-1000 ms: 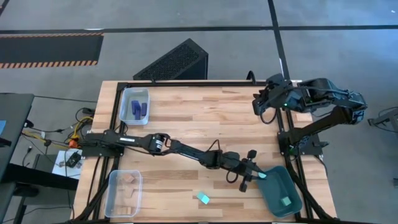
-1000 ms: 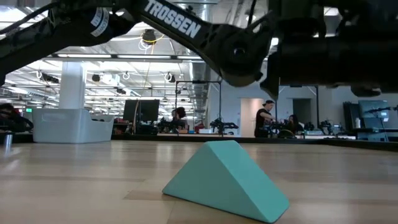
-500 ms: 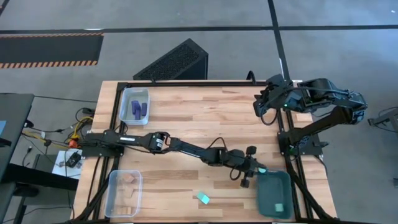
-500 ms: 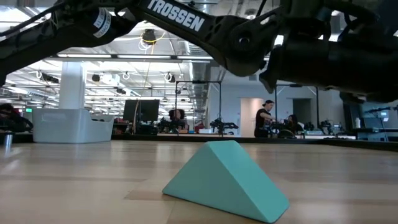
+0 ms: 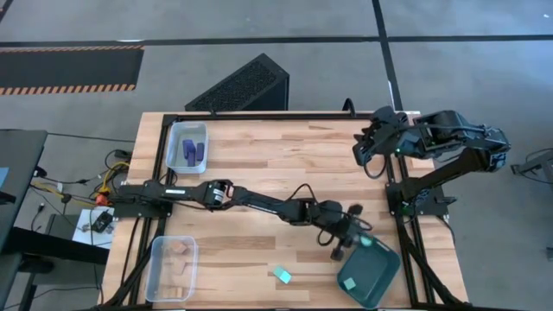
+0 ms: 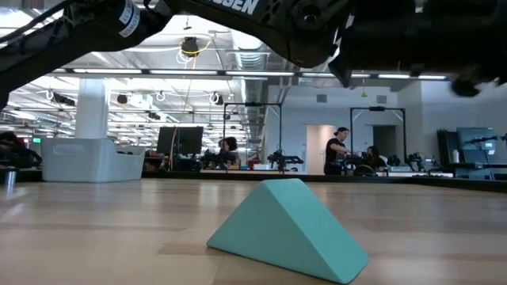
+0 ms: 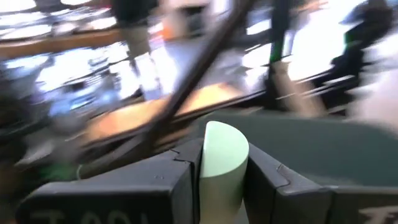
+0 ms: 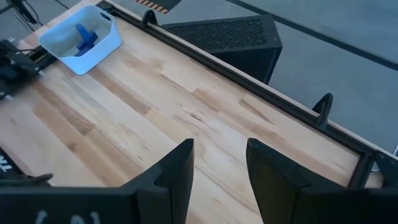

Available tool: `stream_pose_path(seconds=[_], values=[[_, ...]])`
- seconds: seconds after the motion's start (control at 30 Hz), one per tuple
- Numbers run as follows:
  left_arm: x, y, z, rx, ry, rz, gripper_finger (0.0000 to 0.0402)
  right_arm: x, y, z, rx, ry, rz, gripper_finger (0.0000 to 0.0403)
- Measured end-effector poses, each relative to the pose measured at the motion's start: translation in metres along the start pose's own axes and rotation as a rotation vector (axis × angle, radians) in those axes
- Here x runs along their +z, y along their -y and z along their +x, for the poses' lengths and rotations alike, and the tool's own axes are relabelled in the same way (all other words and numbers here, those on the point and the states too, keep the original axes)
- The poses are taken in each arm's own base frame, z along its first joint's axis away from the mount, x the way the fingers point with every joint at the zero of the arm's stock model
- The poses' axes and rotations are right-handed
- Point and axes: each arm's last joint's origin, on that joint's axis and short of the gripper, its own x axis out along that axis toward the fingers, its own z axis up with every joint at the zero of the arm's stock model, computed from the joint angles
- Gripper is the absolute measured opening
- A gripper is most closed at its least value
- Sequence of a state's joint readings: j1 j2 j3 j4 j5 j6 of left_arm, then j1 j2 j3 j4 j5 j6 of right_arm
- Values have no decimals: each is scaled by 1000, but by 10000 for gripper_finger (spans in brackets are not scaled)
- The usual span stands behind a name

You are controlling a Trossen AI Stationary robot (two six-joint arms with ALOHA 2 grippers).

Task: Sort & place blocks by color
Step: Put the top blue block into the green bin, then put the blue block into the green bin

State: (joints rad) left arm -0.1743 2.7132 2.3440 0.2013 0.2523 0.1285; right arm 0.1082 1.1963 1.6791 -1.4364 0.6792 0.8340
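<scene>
- Pale-teal block (image 7: 219, 163), rounded on top, is clamped between the left gripper (image 5: 344, 245)'s fingers (image 7: 155, 186), upright in the grip.
- Dark teal tray (image 5: 373, 278) lies directly ahead of and partly beneath those fingers, at the tabletop (image 5: 276, 164)'s near right corner, so the block looks to need only a release over it (a judgement).
- Teal wedge (image 5: 282, 275) rests loose on the wood, left of the tray, nearer the left arm.
- Right gripper (image 8: 217, 174) waits, fingers parted and empty, over the far right edge.
</scene>
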Motion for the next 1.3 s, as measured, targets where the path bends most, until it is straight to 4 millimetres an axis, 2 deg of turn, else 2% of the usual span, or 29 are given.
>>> stream_pose_path(seconds=[0.1, 0.27, 0.43, 0.63, 0.73, 0.87, 0.97, 1.03, 1.1, 1.2, 1.3], values=[[5, 19, 3, -169, 43, -22, 62, 0, -2, -1, 12, 4, 3, 168], [-1, 46, 9, -186, 0, -53, 63, 0, -2, -1, 14, 6, 38, 168], [3, 47, 10, -170, 35, -55, 84, 2, -4, -1, 37, 25, 82, 168], [4, 48, 10, -164, 36, -167, 168, 8, -10, -2, 91, 69, 138, 168], [6, 39, 5, -175, -21, -275, 203, 10, -14, 0, 104, 81, 148, 168], [29, 13, -17, -171, -172, -381, 207, 7, -19, 6, 79, 54, 135, 168], [60, 1, -44, -144, -269, -348, 184, 7, -22, 7, 79, 50, 141, 168], [73, 0, -58, -107, -349, -304, 166, 5, -25, 7, 89, 53, 142, 168], [69, -3, -71, -48, -494, -270, 151, 3, -29, 3, 100, 70, 151, 168], [49, -14, -87, 6, -713, -268, 136, -2, -30, -8, 122, 116, 167, 168], [31, -23, -100, -37, -813, -332, 128, -9, -30, -24, 160, 163, 185, 168]])
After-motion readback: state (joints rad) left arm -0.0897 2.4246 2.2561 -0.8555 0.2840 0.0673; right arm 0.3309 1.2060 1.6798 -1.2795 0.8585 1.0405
